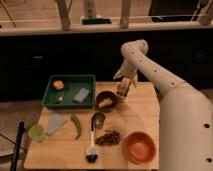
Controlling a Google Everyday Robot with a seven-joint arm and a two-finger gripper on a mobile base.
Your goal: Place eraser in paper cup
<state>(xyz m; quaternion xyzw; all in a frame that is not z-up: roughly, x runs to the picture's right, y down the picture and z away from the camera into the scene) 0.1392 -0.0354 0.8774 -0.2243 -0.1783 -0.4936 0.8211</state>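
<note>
just beside the brown bowl [111, 95] hangs the end effector [123, 90].

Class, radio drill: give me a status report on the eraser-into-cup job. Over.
Pincer close by dark brown bowl. Paper cup just under pincer. Eraser not made out. Green tray and metal cup lie to the left.

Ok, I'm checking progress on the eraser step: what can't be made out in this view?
Camera view, all too small or blurred:
- Whether the gripper, over the wooden table's far edge beside the dark brown round bowl, carries an eraser.
- Whether the paper cup just under it holds the eraser.
- What the yellowish bits in that bowl are.
</note>
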